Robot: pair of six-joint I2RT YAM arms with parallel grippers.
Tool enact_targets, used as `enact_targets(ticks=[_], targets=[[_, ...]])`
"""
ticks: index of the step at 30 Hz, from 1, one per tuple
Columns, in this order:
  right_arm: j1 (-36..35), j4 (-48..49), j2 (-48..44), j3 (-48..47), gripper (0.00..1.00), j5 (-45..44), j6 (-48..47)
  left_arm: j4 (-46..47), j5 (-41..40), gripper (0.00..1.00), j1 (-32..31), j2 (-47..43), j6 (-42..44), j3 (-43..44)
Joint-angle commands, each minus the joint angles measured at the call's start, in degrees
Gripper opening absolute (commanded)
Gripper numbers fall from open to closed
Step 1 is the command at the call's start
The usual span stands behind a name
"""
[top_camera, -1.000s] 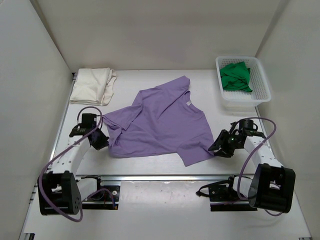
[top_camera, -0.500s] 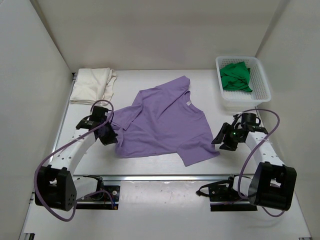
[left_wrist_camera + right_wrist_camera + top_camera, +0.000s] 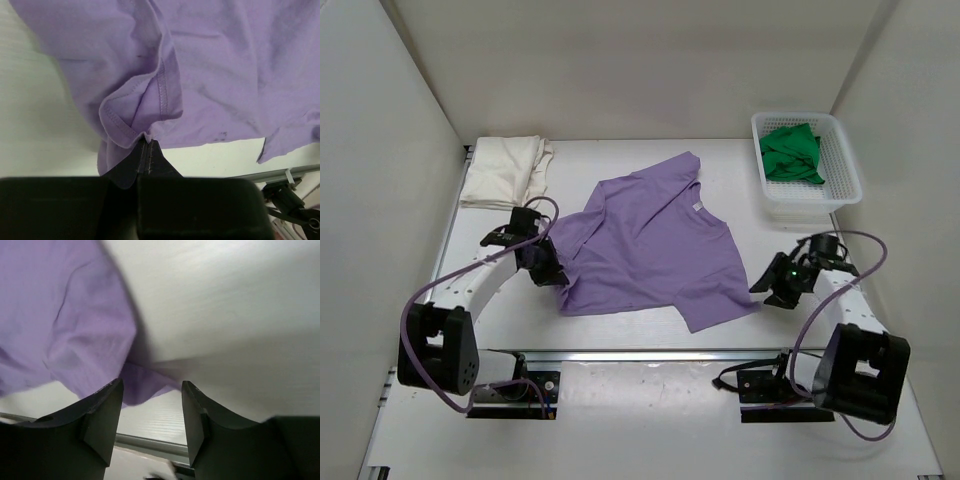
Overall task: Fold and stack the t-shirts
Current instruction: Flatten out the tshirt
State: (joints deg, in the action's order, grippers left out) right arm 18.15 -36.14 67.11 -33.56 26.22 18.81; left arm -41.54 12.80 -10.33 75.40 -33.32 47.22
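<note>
The left gripper (image 3: 148, 147) is clenched on the hemmed edge of the lavender t-shirt (image 3: 655, 245). The right gripper (image 3: 151, 390) gapes empty, with the shirt's corner just beyond its fingertips. Only the cream-white t-shirt (image 3: 505, 172) lies folded; the lavender one is spread flat, and the green t-shirt (image 3: 790, 152) sits crumpled in the basket (image 3: 847, 165).

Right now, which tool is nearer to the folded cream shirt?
Left. The left tool sits just on the near side of the cream shirt, clamped on the purple shirt; the right tool is far off on the opposite side, open.
</note>
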Motion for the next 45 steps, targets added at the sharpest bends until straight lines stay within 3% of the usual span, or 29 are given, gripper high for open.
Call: enact_targets(ticks=[1, 3, 5, 7, 8, 11, 14, 17, 19, 21, 23, 26, 30, 34, 41, 45], targets=[[-11.7, -1.8, -4.8, -5.9, 0.48, -12.4, -4.3, 2.1, 5.1, 0.00, 1.4, -2.1, 2.5, -2.1], [-21.1, -0.9, -8.0, -5.0, 0.56, -17.4, -3.2, 2.4, 4.5, 0.00, 0.8, -3.1, 2.3, -2.7], [-21.5, -0.2, -7.3, -3.0, 0.57, -19.2, -3.0, 3.3, 3.5, 0.00, 0.7, -4.6, 1.4, -4.5], [-19.7, -0.6, -4.2, -4.0, 0.52, -19.4, -3.6, 5.8, 4.6, 0.00, 1.4, -5.3, 0.5, -6.7], [-19.0, -2.2, -3.6, -4.8, 0.44, -19.9, -2.7, 5.4, 4.6, 0.00, 1.8, -5.6, -0.4, -7.2], [-18.4, -5.3, -7.6, -7.0, 0.46, -20.4, -0.3, 4.9, 3.1, 0.00, 2.2, -5.3, -0.3, -5.8], [-13.6, -9.2, -8.0, -8.8, 0.49, -17.0, 1.7, 4.8, 3.6, 0.00, 2.9, -5.3, -0.7, -4.9], [-18.0, -11.7, -4.6, -8.0, 0.49, -16.7, 3.2, 3.7, 2.5, 0.00, 2.0, -5.0, -0.7, -3.5], [-18.2, -11.3, -3.3, -6.2, 0.48, -16.9, 4.7, 3.3, 2.6, 0.00, 2.5, -4.7, -0.3, -3.5], [-10.4, -9.9, -2.1, -4.2, 0.47, -13.0, 5.6, 2.8, 2.4, 0.00, 2.5, -4.3, 0.3, -3.3], [-7.2, -8.5, -2.7, -1.8, 0.46, -10.7, 6.1, 2.3, 2.0, 0.00, 1.6, -4.0, 0.5, -3.1], [-8.2, -7.7, -0.5, -1.9, 0.40, -11.6, 7.1, 2.0, 2.8, 0.00, 1.3, -3.9, 0.8, -3.7], [-11.1, -5.0, 1.0, -0.4, 0.40, -12.9, 8.7, 2.6, 3.2, 0.00, 1.4, -4.1, 0.8, -5.3], [-7.8, -1.2, 4.8, 0.9, 0.40, -11.6, 9.5, 2.9, 3.5, 0.00, 0.9, -3.3, 1.7, -5.3], [-7.3, 3.3, 7.0, 4.0, 0.28, -11.3, 10.7, 3.0, 2.9, 0.00, 1.1, -4.4, 0.5, -6.3], [-6.9, 4.6, 9.0, 3.1, 0.12, -10.7, 11.2, 3.1, 2.7, 0.00, 0.7, -6.3, -1.3, -8.1]])
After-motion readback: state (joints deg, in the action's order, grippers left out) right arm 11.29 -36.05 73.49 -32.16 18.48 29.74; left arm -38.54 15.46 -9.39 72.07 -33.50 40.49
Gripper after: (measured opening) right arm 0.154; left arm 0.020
